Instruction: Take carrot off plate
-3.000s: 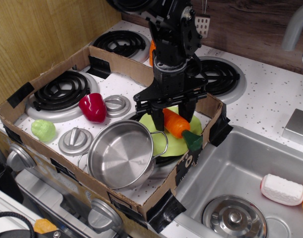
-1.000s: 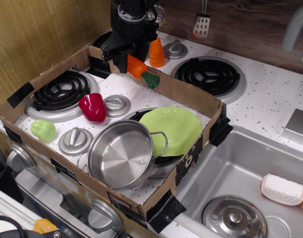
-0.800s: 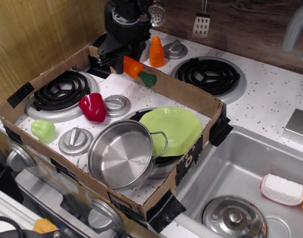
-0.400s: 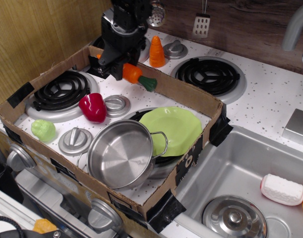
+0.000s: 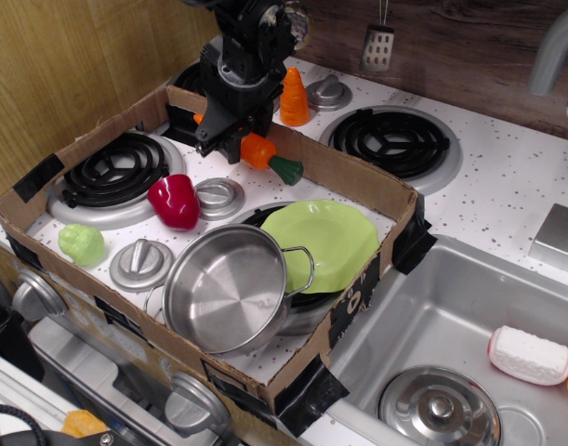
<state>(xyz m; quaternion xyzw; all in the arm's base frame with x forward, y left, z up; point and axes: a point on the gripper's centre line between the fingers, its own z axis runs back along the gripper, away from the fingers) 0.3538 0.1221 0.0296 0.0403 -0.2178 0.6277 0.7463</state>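
A black robot arm reaches down from the top of the frame, its gripper (image 5: 235,139) clenched on the carrot (image 5: 265,154) above the far side of the cardboard box (image 5: 358,186) that rings the toy stove. The wrist points steeply downward, with the dark fingers closed over the carrot's orange middle.

The carrot lies tilted, ridged orange body uppermost in the jaws and dark green stem cap hanging lower toward the plate (image 5: 330,240). It is held in the air well apart from the plate, which sits bare toward the box's far right corner, partly tucked under the steel pot (image 5: 226,290).

Compared with the frame three seconds earlier, when the gripper stood directly over the plate with the carrot resting on it, arm and carrot have travelled to the far-left side of the box. Since 0.4 seconds ago the carrot has dropped slightly lower and shifted a little toward the plate.
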